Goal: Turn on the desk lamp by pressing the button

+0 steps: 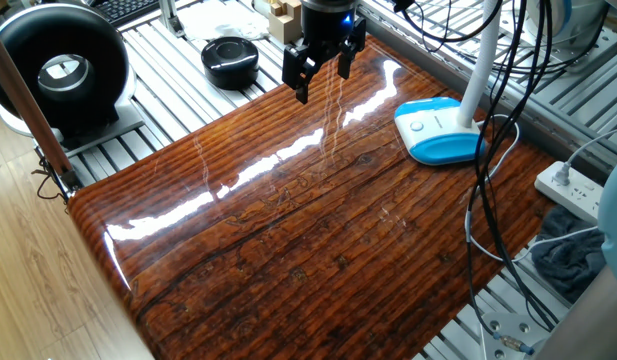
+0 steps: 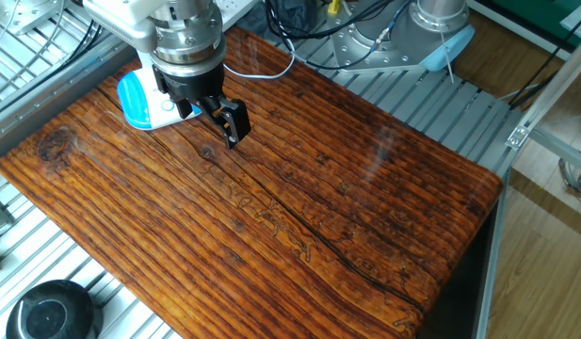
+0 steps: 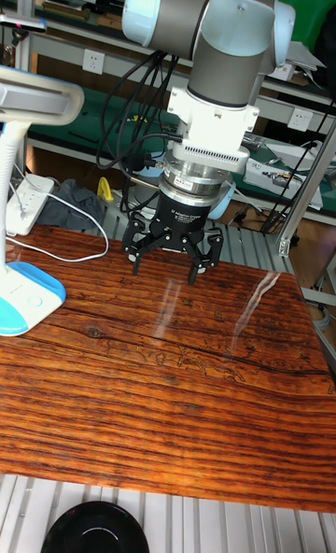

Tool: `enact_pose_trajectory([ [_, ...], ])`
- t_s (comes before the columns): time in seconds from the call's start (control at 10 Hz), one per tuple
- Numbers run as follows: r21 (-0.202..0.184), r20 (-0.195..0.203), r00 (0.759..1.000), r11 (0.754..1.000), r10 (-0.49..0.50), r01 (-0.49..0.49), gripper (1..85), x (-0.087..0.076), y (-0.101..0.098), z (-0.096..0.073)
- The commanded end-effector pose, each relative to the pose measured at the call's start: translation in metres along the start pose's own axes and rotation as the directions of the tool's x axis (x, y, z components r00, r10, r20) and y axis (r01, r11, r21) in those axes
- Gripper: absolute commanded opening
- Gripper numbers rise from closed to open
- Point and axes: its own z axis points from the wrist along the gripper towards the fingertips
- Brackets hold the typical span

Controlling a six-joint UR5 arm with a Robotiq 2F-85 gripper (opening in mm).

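The desk lamp (image 1: 440, 131) stands at the right rear of the wooden table (image 1: 318, 230). Its flat base is white on top with light blue sides, a small round button (image 1: 417, 126) sits near the base's front end, and a slim white neck (image 1: 478, 65) rises from it. My gripper (image 1: 322, 80) hovers above the table's far edge, well to the left of the lamp, open and holding nothing. In the other fixed view the gripper (image 2: 213, 121) partly covers the lamp base (image 2: 139, 102). The tall fixed view shows the gripper (image 3: 165, 266) open, right of the lamp base (image 3: 23, 301).
A round black disc device (image 1: 230, 60) and a large black ring-shaped device (image 1: 63, 70) sit on the metal frame beyond the table's left end. A white power strip (image 1: 573, 190), hanging black cables (image 1: 483, 180) and a grey cloth (image 1: 568, 255) lie right of the lamp.
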Motion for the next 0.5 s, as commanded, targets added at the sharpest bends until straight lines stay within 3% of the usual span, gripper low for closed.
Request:
enact_pose_trajectory([
  [0.0,0.048,-0.080,0.991,0.993,-0.104,0.108,1.0,0.0196,-0.0124,-0.0012],
  [0.4,0.053,-0.075,0.992,0.993,-0.106,0.110,1.0,0.0191,-0.0142,0.0001],
])
